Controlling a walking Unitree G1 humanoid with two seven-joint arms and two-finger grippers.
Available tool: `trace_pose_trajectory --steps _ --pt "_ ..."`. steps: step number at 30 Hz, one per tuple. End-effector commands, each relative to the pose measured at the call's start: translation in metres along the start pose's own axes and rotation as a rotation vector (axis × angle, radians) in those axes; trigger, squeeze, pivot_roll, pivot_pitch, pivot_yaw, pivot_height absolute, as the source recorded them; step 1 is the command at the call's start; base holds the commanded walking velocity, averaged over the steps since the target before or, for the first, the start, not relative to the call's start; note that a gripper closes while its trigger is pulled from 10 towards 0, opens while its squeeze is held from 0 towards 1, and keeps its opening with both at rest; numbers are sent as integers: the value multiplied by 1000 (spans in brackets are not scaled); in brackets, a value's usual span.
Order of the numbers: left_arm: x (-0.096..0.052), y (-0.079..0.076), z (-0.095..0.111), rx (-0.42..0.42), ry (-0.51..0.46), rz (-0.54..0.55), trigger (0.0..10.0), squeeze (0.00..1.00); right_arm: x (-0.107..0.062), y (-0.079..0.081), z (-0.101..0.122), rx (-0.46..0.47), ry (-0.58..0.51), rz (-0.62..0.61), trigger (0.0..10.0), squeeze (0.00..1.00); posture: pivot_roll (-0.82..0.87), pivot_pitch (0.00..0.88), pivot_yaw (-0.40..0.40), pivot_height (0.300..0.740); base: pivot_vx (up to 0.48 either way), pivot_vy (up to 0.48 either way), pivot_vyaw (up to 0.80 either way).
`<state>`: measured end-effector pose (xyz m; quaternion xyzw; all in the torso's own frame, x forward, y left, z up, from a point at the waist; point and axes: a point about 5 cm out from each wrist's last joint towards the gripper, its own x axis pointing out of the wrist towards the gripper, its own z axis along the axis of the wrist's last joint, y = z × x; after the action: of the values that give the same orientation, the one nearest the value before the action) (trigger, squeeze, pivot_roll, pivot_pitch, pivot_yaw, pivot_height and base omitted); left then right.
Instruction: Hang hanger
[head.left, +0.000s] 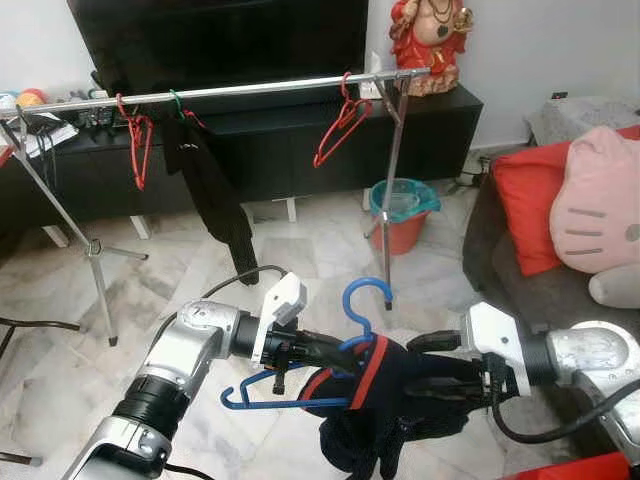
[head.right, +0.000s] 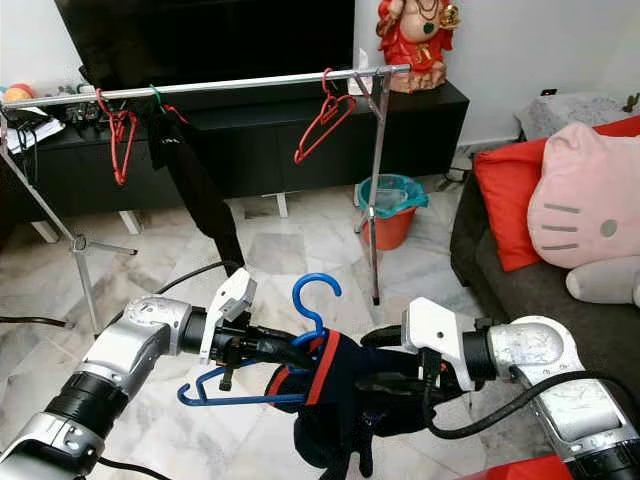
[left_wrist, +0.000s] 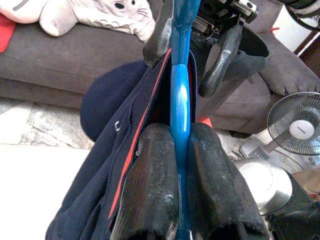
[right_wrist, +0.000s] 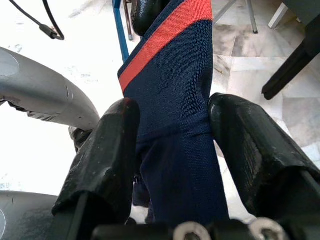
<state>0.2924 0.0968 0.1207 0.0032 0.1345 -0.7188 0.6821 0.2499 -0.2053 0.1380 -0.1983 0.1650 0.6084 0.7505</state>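
Observation:
A blue hanger (head.left: 364, 297) carries a navy garment with a red stripe (head.left: 381, 403), low in front of me. My left gripper (head.left: 333, 351) is shut on the hanger's stem; in the left wrist view its fingers (left_wrist: 151, 186) press on the blue bar (left_wrist: 180, 90). From the right, my right gripper (head.left: 418, 365) is open around the garment's fabric (right_wrist: 170, 60), which hangs between its fingers (right_wrist: 111, 150). Beyond stands a metal clothes rail (head.left: 250, 90) with two red hangers (head.left: 139, 146) (head.left: 340, 126) and a black garment (head.left: 215, 190) hanging from it.
An orange bin with a teal liner (head.left: 403, 211) stands by the rail's right leg (head.left: 391, 200). A dark sofa (head.left: 520, 290) with a red cushion (head.left: 525, 200) and pink plush (head.left: 597, 215) is at right. A black TV cabinet (head.left: 300, 140) sits behind the rail. A fan (left_wrist: 295, 125) stands on the floor.

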Motion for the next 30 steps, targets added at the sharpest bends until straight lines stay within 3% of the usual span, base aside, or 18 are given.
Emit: trace_pose_trajectory --steps 1,22,23,24,25,30 --pt "1 -1 17 66 -45 -16 10000 0 4 4 -3 0 22 42 10000 0 -283 0 37 740 0 0 0" --pt "1 -1 17 66 -45 -16 10000 0 4 4 -3 0 22 42 10000 0 -283 0 37 740 0 0 0" --pt "3 -1 19 69 -52 -23 10000 0 8 3 -13 33 42 34 8235 0 -275 0 36 740 0 0 0" --pt "4 -1 20 71 -57 -28 10000 0 12 3 -20 58 57 32 8235 0 -272 0 36 740 0 0 0" --pt "5 -2 21 72 -61 -31 10000 0 14 3 -25 74 72 30 10000 0 -272 0 36 740 0 0 0" --pt "5 -2 21 72 -63 -32 10000 0 16 1 -33 91 105 -7 10000 0 -273 0 37 740 0 0 0"
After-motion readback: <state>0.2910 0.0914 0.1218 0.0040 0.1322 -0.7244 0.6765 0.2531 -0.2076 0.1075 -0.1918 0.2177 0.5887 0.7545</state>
